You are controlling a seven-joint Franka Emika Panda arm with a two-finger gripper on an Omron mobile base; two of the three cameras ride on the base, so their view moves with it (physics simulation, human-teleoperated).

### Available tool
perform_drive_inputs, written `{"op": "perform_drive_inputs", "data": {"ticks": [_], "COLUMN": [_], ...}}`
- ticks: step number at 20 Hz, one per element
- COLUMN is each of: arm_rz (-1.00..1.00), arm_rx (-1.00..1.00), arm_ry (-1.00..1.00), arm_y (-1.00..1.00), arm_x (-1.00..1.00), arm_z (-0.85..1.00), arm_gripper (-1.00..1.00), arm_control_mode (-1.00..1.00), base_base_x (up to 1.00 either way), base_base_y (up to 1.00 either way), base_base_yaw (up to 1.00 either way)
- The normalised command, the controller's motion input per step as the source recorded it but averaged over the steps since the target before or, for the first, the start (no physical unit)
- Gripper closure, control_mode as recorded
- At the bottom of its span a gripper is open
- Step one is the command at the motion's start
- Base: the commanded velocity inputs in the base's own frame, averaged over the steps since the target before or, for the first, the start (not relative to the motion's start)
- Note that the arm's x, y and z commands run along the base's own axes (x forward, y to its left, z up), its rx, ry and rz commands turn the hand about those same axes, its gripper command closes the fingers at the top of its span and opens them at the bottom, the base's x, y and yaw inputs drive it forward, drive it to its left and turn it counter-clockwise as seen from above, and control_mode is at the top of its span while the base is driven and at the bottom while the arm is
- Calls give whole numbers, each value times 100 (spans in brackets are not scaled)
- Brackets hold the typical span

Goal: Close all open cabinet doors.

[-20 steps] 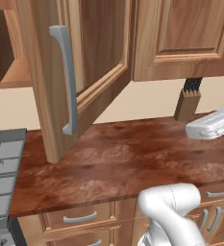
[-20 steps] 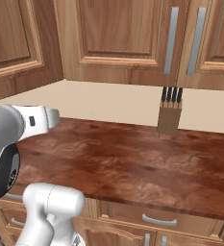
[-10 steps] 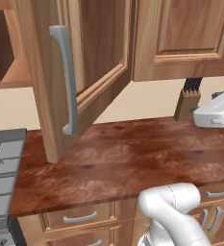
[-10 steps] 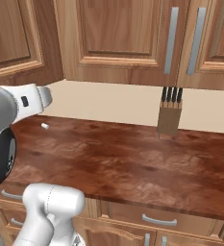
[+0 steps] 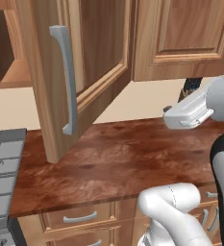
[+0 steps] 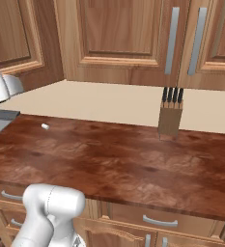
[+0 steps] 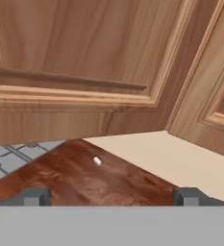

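One tall brown cabinet door (image 5: 101,57) stands swung out over the counter, its long grey bar handle (image 5: 66,81) facing the left base camera. Behind it shows the cabinet's open inside (image 5: 5,53). My gripper (image 5: 168,111) hovers above the counter to the right of that door and points at it, apart from it. In the hand view the gripper (image 7: 112,196) is open with nothing between its fingertips (image 7: 36,196), and the door's panelled face (image 7: 80,57) spreads above them. The doors to the right (image 5: 183,38) (image 6: 119,34) (image 6: 215,34) are shut.
A brown counter (image 6: 114,159) runs under the cabinets, with a knife block (image 6: 171,115) at the back wall and a small white thing (image 6: 45,126) lying near the stove. A gas stove (image 5: 3,163) adjoins the counter's left end. Drawer fronts (image 5: 80,218) sit below.
My hand has swung left across the counter toward the open door and stands closer to it. The door has not moved. The jaws have stayed open.
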Motion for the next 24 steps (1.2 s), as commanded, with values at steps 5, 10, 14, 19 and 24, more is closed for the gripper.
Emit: {"op": "perform_drive_inputs", "data": {"ticks": [5,10,14,19,24], "arm_rz": [0,1,8,13,12], "arm_rx": [-3,0,1,6,7], "arm_ry": [-13,-16,-5,9,15], "arm_y": [10,0,0,5,21], "arm_x": [0,0,0,7,24], "arm_z": [31,7,-11,-18,-4], "arm_gripper": [-100,-100,-100,-100,-100], "arm_control_mode": [-100,-100,-100,-100,-100], "base_base_x": [0,0,0,0,0], "base_base_y": [0,0,0,0,0], "base_base_yaw": [0,0,0,0,0]}}
